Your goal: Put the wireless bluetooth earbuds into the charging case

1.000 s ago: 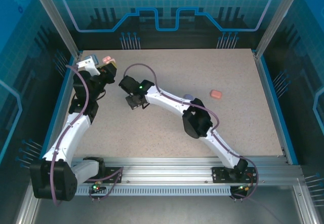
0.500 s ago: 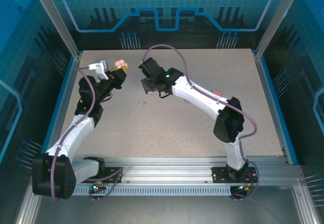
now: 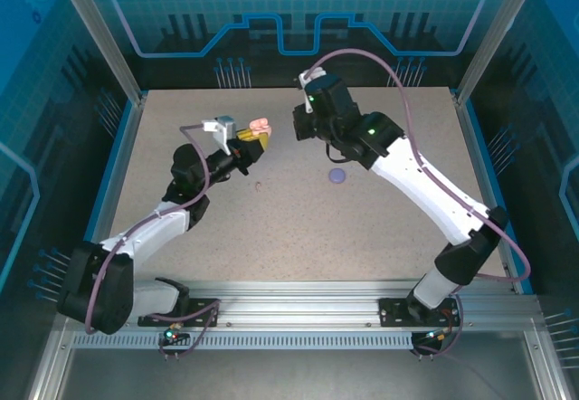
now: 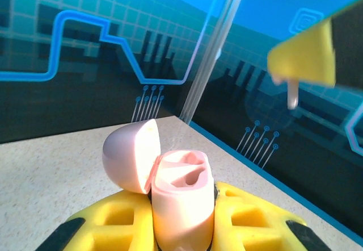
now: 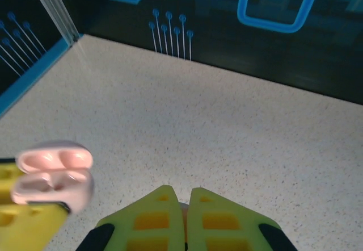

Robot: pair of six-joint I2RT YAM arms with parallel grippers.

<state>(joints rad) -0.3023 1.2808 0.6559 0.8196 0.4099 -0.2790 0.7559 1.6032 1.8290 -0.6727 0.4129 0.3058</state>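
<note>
Claws were both gripping: the left claw clamped the pale pink charging case, its lid swung open, while the right claw was pinched narrow on a pale earbud, stem hanging down, near the case's right side and apart from it. Farther right on the worktop lay a small purple object.
</note>
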